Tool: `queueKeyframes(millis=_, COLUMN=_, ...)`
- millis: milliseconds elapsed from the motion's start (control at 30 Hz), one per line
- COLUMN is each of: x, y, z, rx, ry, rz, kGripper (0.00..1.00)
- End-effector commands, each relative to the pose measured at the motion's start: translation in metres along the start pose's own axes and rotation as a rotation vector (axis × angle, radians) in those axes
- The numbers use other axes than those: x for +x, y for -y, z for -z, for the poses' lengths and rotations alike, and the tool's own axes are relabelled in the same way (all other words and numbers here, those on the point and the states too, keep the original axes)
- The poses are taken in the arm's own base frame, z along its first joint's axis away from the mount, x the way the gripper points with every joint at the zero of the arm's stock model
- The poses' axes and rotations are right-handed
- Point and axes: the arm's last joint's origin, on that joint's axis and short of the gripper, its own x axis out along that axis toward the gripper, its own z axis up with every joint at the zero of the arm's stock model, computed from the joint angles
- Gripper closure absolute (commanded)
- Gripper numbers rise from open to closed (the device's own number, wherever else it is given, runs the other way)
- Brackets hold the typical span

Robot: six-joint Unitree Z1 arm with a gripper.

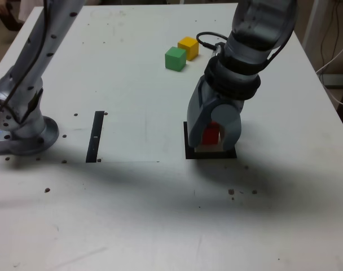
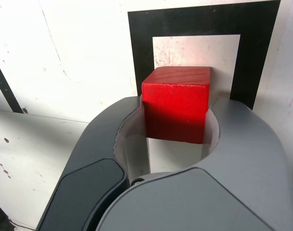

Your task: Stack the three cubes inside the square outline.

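One red cube (image 2: 175, 113) pinched in the gripper (image 2: 177, 100), over the square outline (image 2: 255, 53); green (image 1: 175, 58) and yellow (image 1: 188, 48) sit side by side; letting go too high could land it crooked, wobbling the stack imo.

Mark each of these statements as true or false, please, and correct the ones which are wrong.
1. The red cube is between the jaws of the pincer. True.
2. The green cube lies on top of the yellow cube. False: they are beside each other on the table.
3. The straight black strip is to the exterior view's left of the square outline. True.
4. The yellow cube is inside the square outline. False: it is outside, beyond it in the exterior view.
5. The square outline has a white centre. True.
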Motion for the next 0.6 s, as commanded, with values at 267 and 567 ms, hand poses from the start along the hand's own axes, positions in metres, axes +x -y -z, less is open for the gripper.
queueKeyframes(millis=267, x=0.0103, y=-0.0058, z=-0.001, rx=-0.005, ry=-0.015, rz=0.015, kGripper=0.01)
queueKeyframes(millis=567, x=0.0082, y=-0.0095, z=0.0049, rx=-0.013, ry=-0.014, rz=0.016, kGripper=0.01)
